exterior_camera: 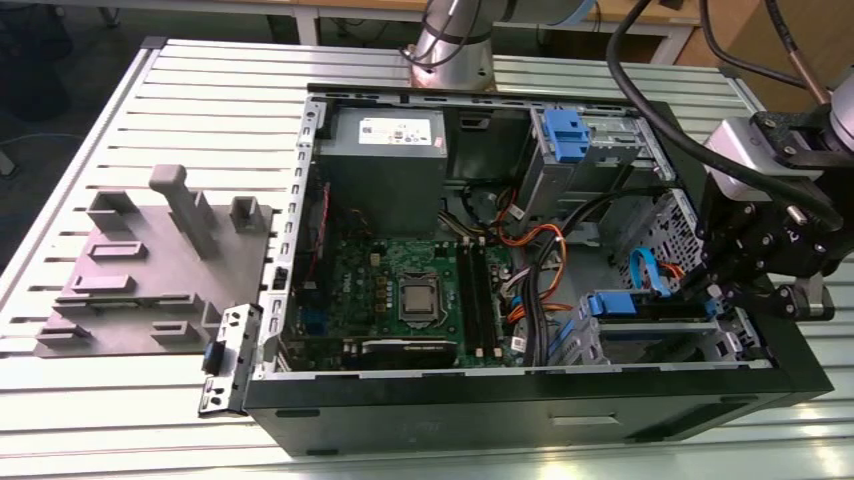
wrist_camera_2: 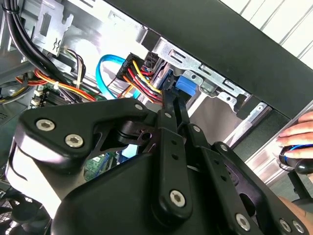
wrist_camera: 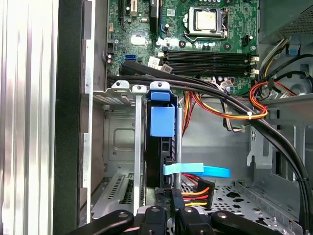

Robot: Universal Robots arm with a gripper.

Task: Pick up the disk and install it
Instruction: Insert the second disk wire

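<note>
Slatted tabletop (exterior_camera: 187, 110), open computer case (exterior_camera: 534, 400).
My end effector (wrist_camera: 168, 196) is nearly shut at the end of the disk (wrist_camera: 161, 147) standing in the drive cage, lower centre.

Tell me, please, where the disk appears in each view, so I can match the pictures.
Exterior view: the disk sits in the drive cage, toward the exterior view's right.
First wrist view: the disk stands on edge in the cage.
Second wrist view: the disk lies just beyond the gripper.
Shared landmark: the light-blue flat cable.
</note>
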